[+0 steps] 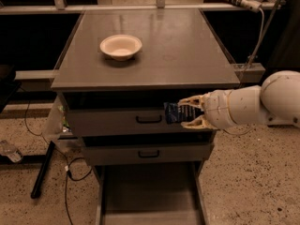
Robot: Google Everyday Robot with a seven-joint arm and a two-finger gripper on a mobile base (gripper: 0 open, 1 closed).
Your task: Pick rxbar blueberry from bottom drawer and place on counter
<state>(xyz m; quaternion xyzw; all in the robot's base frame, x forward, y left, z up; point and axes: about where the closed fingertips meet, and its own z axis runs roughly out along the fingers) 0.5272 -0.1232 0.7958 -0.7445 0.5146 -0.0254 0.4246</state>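
My gripper [187,112] comes in from the right on a white arm. It is shut on the rxbar blueberry [175,113], a small dark navy bar, and holds it in front of the top drawer face, just below the counter's front edge. The counter [187,55] is the broad grey top of the cabinet. The bottom drawer [150,198] is pulled out below, with its grey floor showing.
A cream bowl [120,46] sits on the counter's back left. Two shallower drawers with black handles [148,119] lie between counter and bottom drawer. Cables and a black leg [44,165] are on the floor at the left. A white pole with a cable [255,36] stands at right.
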